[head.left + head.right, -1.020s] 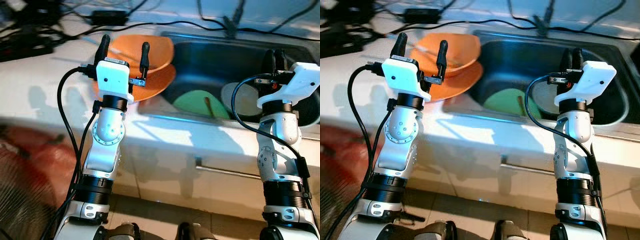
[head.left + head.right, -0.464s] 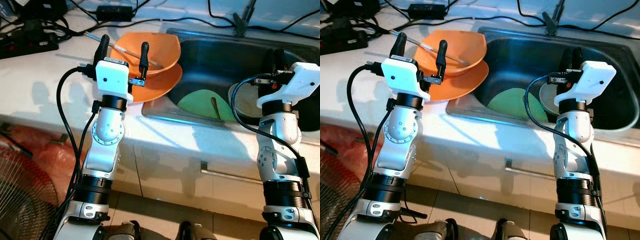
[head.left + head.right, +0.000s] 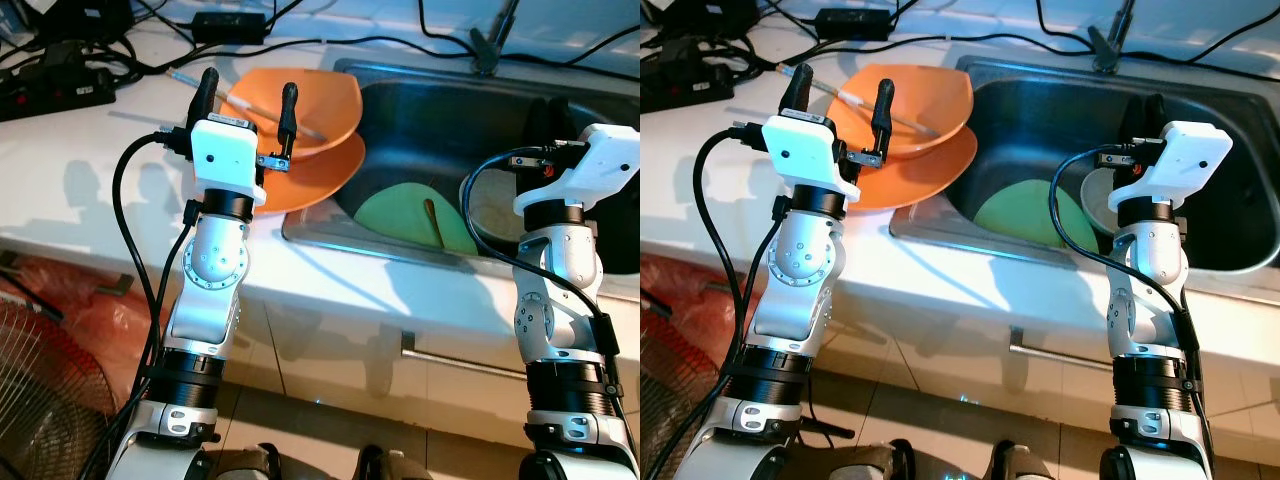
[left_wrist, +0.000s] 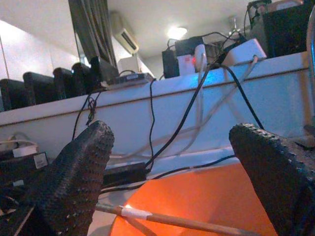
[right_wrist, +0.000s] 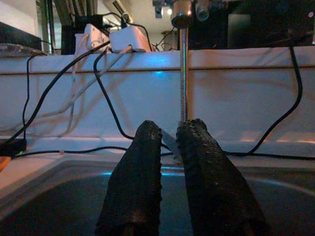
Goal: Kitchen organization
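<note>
An orange bowl (image 3: 315, 95) sits in an orange plate (image 3: 320, 175) on the white counter, left of the sink (image 3: 450, 95). A thin wooden stick (image 3: 262, 108) lies across the bowl. My left gripper (image 3: 248, 92) hangs open just above the near side of the bowl, with nothing between its fingers (image 4: 78, 172). In the sink lie a green plate (image 3: 400, 212) with a wooden spoon (image 3: 432, 215) on it and a white bowl (image 3: 1098, 200). My right gripper (image 5: 170, 167) is shut and empty above the sink's right half, facing the faucet (image 5: 183, 64).
Black cables and a power strip (image 3: 60, 85) crowd the back of the counter. A fan (image 3: 40, 400) and a red bag (image 3: 70, 295) sit on the floor at lower left. A drawer handle (image 3: 460, 350) runs under the sink front.
The camera has shifted, so the counter and sink sit a little lower and further right in the picture, and the blur is gone. Both arms hold the same pose.
</note>
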You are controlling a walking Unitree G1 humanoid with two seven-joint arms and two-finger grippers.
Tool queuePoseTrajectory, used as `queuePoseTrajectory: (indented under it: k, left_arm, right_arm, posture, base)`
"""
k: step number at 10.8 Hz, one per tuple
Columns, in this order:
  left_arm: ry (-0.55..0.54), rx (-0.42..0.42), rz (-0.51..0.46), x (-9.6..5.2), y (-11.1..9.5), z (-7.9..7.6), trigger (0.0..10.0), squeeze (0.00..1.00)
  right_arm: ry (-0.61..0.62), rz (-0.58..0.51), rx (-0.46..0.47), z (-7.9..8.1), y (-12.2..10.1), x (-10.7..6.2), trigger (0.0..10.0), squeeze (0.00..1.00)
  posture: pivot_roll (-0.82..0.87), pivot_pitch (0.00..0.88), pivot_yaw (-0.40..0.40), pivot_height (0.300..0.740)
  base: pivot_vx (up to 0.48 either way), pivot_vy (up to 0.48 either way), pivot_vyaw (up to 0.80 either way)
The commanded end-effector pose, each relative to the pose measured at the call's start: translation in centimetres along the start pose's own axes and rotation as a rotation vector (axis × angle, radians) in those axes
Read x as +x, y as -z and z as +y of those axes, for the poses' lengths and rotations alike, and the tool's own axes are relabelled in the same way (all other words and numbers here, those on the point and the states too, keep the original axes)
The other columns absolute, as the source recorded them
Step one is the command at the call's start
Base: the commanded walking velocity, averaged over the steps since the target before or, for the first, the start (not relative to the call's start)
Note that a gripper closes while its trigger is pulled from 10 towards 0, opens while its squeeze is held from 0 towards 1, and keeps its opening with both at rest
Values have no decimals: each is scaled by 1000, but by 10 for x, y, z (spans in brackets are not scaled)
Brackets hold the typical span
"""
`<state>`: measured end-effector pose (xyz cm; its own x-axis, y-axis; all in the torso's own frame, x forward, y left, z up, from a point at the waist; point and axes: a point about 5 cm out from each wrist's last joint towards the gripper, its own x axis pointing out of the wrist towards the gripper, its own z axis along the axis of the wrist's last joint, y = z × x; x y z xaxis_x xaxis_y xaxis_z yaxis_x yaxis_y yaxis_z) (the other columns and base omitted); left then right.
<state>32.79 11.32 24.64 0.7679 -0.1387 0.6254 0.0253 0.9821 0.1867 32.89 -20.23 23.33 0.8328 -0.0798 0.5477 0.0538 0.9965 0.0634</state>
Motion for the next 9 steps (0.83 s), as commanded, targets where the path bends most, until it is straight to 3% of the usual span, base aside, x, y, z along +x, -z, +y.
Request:
queuePoseTrajectory:
  k: [1,3,7,9]
  left_arm:
    - [-6,2,-7,0,-2,0,10000,0]
    - [-5,4,-9,0,-2,0,10000,0]
    - [-23,-5,-12,4,-4,4,10000,0]
    - [-54,14,0,7,-3,17,10000,0]
  right_arm:
    - [1,-15,-7,-1,-3,0,10000,0]
    - [2,-13,-6,0,-2,0,10000,0]
    - [-2,-10,-3,1,-1,0,10000,0]
    - [-4,-9,-2,1,-1,0,10000,0]
  posture:
    - [12,173,-2,740]
    - [14,172,-2,740]
    - [14,172,-2,740]
    - [18,173,-3,740]
  base:
    - [330,0,0]
    - [330,0,0]
    - [0,0,0]
    - [0,0,0]
